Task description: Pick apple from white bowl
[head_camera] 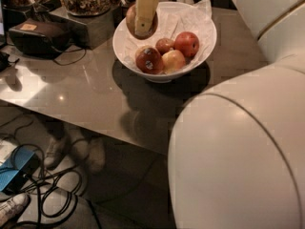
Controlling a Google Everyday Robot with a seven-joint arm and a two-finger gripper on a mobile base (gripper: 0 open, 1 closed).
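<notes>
The white bowl (125,50), lined with crinkled white paper, stands on the grey table toward the back. My gripper (144,12) comes down from the top edge over the bowl's left rim. It is shut on the brownish-red apple (130,19), held clear above the bowl; a cream finger covers the apple's middle. Several apples lie in the bowl: a dark red one with a sticker (149,60), a yellowish one (173,61), a deep red one (187,44) and a small one (164,45).
A black device (40,32) with a cable and a box holding a dish of granola (86,1) stand left of the bowl. My white body (238,161) fills the lower right. Cables and a blue box (14,171) lie on the floor below the table edge.
</notes>
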